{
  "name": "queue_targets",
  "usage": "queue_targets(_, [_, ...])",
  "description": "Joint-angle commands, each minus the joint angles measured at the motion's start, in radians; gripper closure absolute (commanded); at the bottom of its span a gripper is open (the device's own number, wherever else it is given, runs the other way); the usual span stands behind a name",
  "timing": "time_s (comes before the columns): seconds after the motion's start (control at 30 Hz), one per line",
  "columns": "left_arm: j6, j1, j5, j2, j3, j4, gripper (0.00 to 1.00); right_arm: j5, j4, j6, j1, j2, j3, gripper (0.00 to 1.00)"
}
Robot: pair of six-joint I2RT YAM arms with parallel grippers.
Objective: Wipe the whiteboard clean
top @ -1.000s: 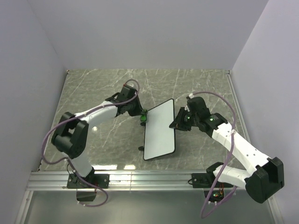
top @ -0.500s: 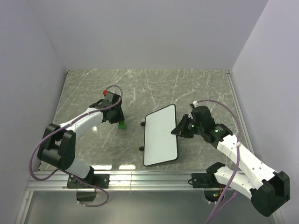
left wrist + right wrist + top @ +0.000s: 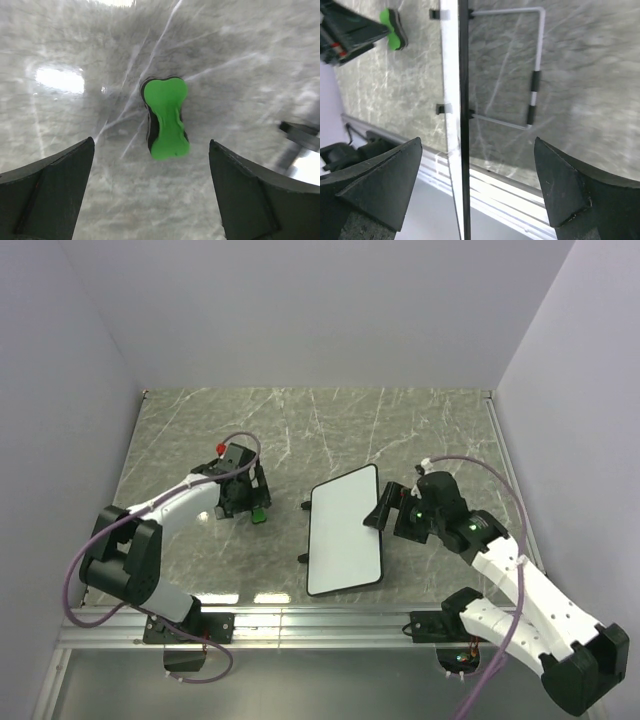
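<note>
With left tool (image 3: pixel 250 503) and right tool (image 3: pixel 384 512) both spread and empty, we judge the flat white black-framed whiteboard (image 3: pixel 345 530) light, stiff, slick, best pinched at its right frame.

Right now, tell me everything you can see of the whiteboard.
The whiteboard is a white rectangle in a thin black frame with rounded corners, its face clean of marks. It rests near the middle of the grey marbled table, slightly skewed. Small black feet stick out along its left edge; a wire stand shows behind it. The open right pincer straddles its right edge, jaws apart from it.
</note>
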Motion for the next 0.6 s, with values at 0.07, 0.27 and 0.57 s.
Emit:
queue_targets(0.07, [0.008,0.002,-0.045,-0.124,0.134,-0.118,0.0,0.182,-0.161,-0.049,0.004,-0.126,0.137,0.0])
queue_targets(0.27, [0.048,0.002,-0.008,-0.267,0.2,-0.182,0.01,0.359,-0.293,-0.032,0.004,-0.285,0.287,0.0])
queue_targets(0.57, [0.08,0.002,-0.041,-0.44,0.289,-0.273,0.01,0.316,-0.301,-0.049,0.004,-0.447,0.32,0.0])
